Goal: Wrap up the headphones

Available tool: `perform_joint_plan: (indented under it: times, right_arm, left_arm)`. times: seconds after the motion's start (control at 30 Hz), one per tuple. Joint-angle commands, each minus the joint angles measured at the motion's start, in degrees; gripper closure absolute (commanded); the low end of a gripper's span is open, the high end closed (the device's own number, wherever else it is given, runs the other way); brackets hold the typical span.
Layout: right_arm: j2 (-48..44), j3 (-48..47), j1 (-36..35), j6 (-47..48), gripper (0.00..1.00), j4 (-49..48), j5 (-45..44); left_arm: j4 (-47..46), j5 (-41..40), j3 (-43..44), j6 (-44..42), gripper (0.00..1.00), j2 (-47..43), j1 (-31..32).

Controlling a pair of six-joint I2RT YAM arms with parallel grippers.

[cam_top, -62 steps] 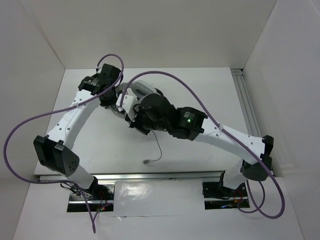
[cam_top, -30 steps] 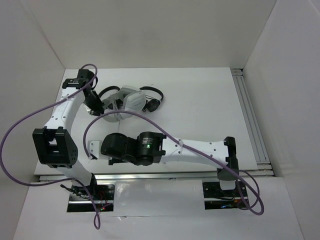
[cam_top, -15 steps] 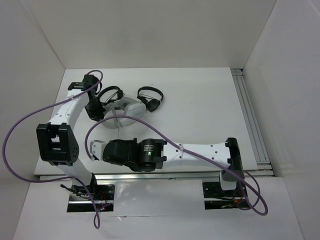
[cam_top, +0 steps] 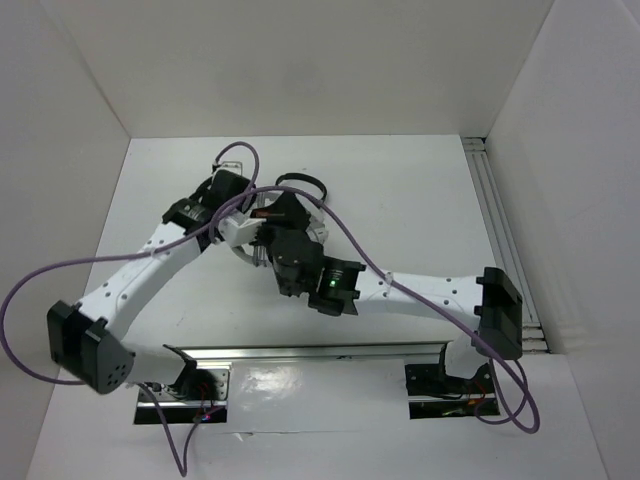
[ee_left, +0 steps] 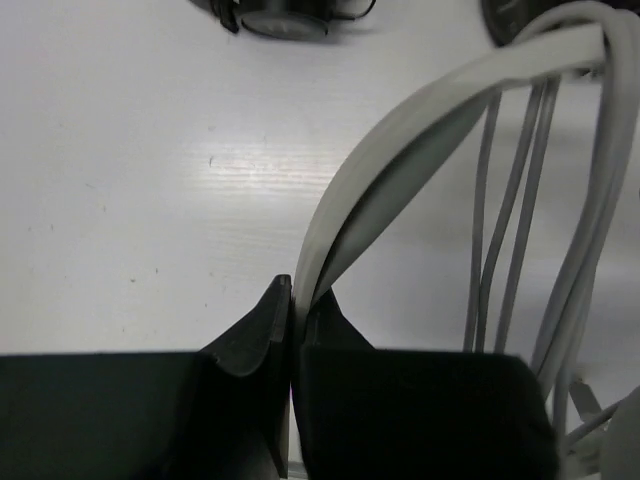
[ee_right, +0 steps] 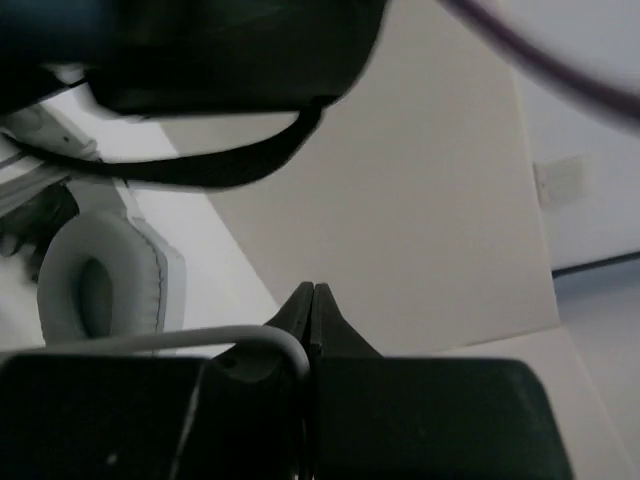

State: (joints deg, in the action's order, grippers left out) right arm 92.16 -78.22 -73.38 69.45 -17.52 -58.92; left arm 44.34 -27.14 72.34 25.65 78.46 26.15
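from the near edge of the table (cam_top: 400,200) both arms reach in and meet left of centre, the right arm's wrist crossing just in front of the left one. little of the headphones (cam_top: 237,236) shows from above: a pale patch under the two wrists, between the grippers.

the left gripper (ee_left: 293,300) has its fingers pressed together on the headphones' wide light grey band (ee_left: 400,160). the band leaves the fingertips edge-on and arches up and to the right, clear of the tabletop. just right of the band, several strands of the thin grey cable (ee_left: 500,250) run side by side from the top of the arch toward the gripper body.

the right gripper (ee_right: 312,300) is closed too, its fingertips meeting in a tight seam. a length of the cable (ee_right: 150,342) comes in from the left, bends over the left finger and drops into that seam, so it looks pinched there. beyond and left of these fingers one padded ear cup (ee_right: 100,285) faces the camera, close by but not touching them. a thin black cable arcs above it; it belongs to the left arm.

farther back on the table, a smaller pair of black on-ear headphones (cam_top: 303,184) lies just beyond the wrists, and its cup shows at the top of the left wrist view (ee_left: 285,18).
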Motion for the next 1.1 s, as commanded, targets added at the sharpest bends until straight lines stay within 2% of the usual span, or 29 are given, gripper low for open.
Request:
perform_joint_plan:
  times: [0.0, 0.03, 0.1, 0.13, 0.2, 0.23, 0.3, 0.4, 0.47, 0.57, 0.73, 0.87, 0.93, 1.0, 1.07]
  right_arm:
    - [-8.3, -4.22, 7.09, 2.47, 0.97, -24.59, -2.88]
    - [-8.83, -5.01, 8.51, -0.6, 0.95, -23.19, -1.83]
    - [-10.76, -7.21, 10.89, -13.42, 0.93, -13.28, 3.17]
    - [-12.95, -8.0, 13.85, -18.25, 0.93, -4.8, 5.8]
    - [-14.9, -9.41, 16.51, -28.44, 0.93, -0.51, 12.91]
    - [-15.69, -9.41, 17.22, -29.62, 0.93, -0.5, 13.82]
    - [-17.09, -8.01, 17.74, -30.33, 1.0, 0.37, 16.27]
    - [-17.1, -6.96, 16.96, -31.13, 1.0, 0.13, 16.29]
    - [-16.58, -6.95, 16.96, -32.0, 0.96, 0.12, 16.29]
    - [-17.18, -7.56, 21.78, -36.91, 0.95, 3.79, 22.42]
    - [-16.67, -9.84, 30.13, -44.48, 0.9, 12.66, 38.23]
    - [-14.73, -9.85, 34.34, -45.97, 0.89, 12.68, 38.08]
    - [-14.73, -9.24, 36.63, -47.73, 0.9, 13.73, 42.1]
    - [-15.34, -8.45, 39.18, -49.93, 0.92, 14.88, 50.97]
    - [-15.34, -6.18, 39.72, -52.21, 1.0, 15.41, 58.69]
  left_arm:
    - [-1.36, -13.64, -3.42, -3.93, 1.0, -6.99, 7.76]
    - [-0.75, -13.65, -5.0, -3.94, 1.0, -8.31, 8.9]
    - [-0.74, -13.12, -6.32, -6.13, 1.0, -12.35, 11.72]
    - [-0.05, -13.12, -7.72, -6.75, 1.0, -13.49, 12.6]
    - [1.19, -14.43, -8.87, -6.75, 1.0, -15.34, 15.05]
    - [1.71, -15.48, -9.4, -6.75, 1.0, -16.74, 15.76]
    - [2.25, -16.28, -9.93, -6.75, 1.0, -17.81, 16.56]
    - [2.25, -14.98, -9.41, -6.75, 1.0, -17.81, 17.17]
    - [2.25, -14.96, -8.79, -7.28, 1.0, -17.81, 17.79]
    - [2.25, -14.27, -8.26, -9.38, 1.0, -17.81, 20.16]
    - [2.42, -12.51, -8.26, -11.14, 1.0, -18.34, 24.11]
    - [5.31, -13.11, -5.81, -11.76, 1.0, -18.87, 26.84]
    - [7.33, -13.64, -4.75, -11.76, 1.0, -18.87, 27.9]
    - [7.34, -11.9, -4.04, -12.47, 1.0, -21.14, 28.52]
    - [7.95, -11.18, -2.29, -12.99, 1.0, -22.2, 28.52]
